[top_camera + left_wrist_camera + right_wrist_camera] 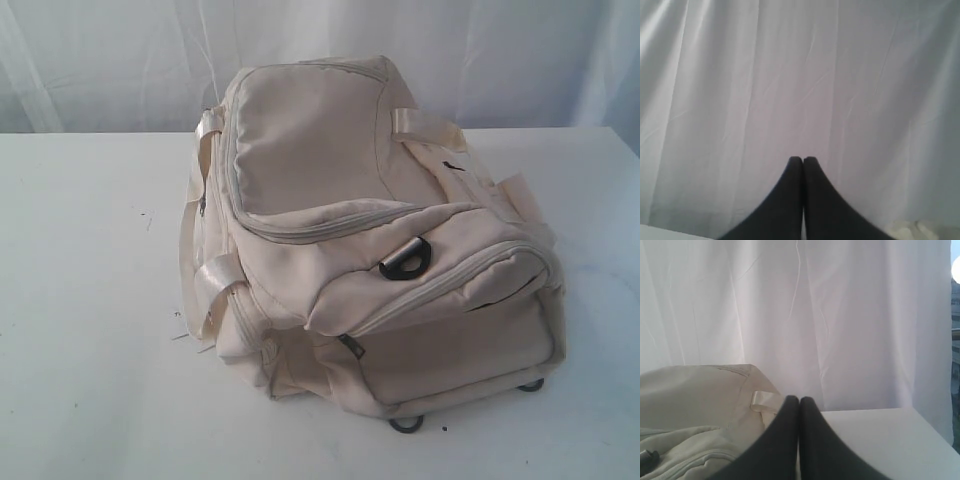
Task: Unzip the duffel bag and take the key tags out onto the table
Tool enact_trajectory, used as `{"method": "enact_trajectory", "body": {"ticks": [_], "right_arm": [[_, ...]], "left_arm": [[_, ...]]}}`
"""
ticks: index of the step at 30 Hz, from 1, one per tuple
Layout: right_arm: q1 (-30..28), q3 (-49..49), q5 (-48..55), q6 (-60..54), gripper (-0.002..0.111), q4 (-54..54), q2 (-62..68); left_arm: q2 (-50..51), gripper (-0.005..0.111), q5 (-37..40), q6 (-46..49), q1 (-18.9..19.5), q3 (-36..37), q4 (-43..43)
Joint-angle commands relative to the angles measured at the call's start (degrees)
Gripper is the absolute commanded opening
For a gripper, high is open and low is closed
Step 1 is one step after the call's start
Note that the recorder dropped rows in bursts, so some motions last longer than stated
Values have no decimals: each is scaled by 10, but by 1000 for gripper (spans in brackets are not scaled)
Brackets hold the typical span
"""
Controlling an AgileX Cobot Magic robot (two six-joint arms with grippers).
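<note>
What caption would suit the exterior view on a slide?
Cream duffel bag resting on the white table, black D-ring on top, pale curtain behind.

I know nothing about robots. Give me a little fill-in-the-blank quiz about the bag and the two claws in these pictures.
The bag rests on a white ____.
The D-ring on it is coloured ____.
The left gripper and the right gripper are both ____, holding nothing.
Missing words: table; black; shut.
</note>
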Motion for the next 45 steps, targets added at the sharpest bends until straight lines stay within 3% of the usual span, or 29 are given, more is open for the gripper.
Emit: {"method": "enact_trajectory", "body": {"ticks": [1, 11, 18, 24, 26, 31, 35, 41, 45], "right_arm": [[-2, 3, -2, 53, 0, 4, -4], [-2, 3, -11, 155, 0, 4, -4], [-2, -67, 143, 156, 0, 0, -4], [-2, -144, 245, 144, 0, 0, 48], [-2, -172, 262, 118, 0, 0, 95], [-2, -282, 379, 37, 0, 0, 255], [-2, -386, 480, -17, 0, 10, 395], [-1, -494, 519, -36, 1, 122, 563], [-1, -532, 529, -125, 11, 230, 638]], "left_arm": [[-1, 0, 12, -89, -2, 1, 0], [70, 0, 187, -17, -2, -157, 0], [208, 0, 296, -11, -2, -252, 60], [320, 0, 493, 9, -11, -338, 77], [342, 0, 537, 55, -30, -365, 55], [404, 0, 671, 286, -92, -440, -103], [441, 0, 734, 406, -120, -481, -212], [457, 0, 765, 491, -130, -486, -292], [457, 0, 784, 499, -130, -486, -293]]}}
